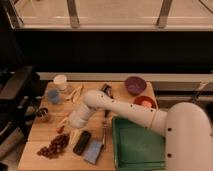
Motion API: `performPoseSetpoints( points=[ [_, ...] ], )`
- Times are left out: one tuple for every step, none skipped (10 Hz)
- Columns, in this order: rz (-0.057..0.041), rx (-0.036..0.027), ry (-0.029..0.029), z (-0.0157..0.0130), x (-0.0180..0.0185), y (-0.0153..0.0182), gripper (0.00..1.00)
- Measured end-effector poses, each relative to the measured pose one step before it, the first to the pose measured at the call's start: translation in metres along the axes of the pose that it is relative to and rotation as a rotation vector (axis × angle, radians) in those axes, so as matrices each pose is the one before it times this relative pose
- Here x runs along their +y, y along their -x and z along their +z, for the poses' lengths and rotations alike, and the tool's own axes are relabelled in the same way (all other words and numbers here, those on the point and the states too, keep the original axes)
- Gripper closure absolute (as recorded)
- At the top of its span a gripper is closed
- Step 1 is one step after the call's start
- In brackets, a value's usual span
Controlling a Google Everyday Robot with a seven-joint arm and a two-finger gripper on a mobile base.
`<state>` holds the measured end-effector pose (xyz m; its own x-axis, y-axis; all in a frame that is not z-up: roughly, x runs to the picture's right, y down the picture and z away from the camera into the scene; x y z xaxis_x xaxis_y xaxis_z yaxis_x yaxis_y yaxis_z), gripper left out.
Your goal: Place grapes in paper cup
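Wooden table (40, 131): grapes (54, 145) are seen at the front-left corner, not yet grasped. Paper cup (60, 82) is set at the back-left corner. Gripper (74, 129) is held near the grapes, fingers apparently spread wide, nothing gripped. Pick and placement are both left.

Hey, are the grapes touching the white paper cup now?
Apart. The camera view shows the grapes at front left, the paper cup at the back, the blue cup between them. The gripper hangs just beside the grapes.
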<state>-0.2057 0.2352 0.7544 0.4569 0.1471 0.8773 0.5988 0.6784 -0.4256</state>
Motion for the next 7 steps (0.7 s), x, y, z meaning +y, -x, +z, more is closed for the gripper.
performPoseSetpoints(
  points=[
    [-0.00296, -0.02101, 0.01909, 0.01415, -0.00067, 0.00200, 0.28],
    [-0.00207, -0.01875, 0.01537, 0.01109, 0.00013, 0.00162, 0.28],
    [0.00156, -0.01431, 0.00876, 0.00733, 0.00088, -0.00032, 0.28],
    [0.00255, -0.01422, 0.00624, 0.00695, 0.00027, -0.00076, 0.28],
    [-0.00069, -0.01256, 0.00760, 0.00743, 0.00001, 0.00004, 0.28],
    [-0.00318, -0.01012, 0.00448, 0.00577, -0.00108, 0.00086, 0.30],
    [-0.00536, -0.01272, -0.00192, 0.00295, -0.00160, 0.00125, 0.40]
  ],
)
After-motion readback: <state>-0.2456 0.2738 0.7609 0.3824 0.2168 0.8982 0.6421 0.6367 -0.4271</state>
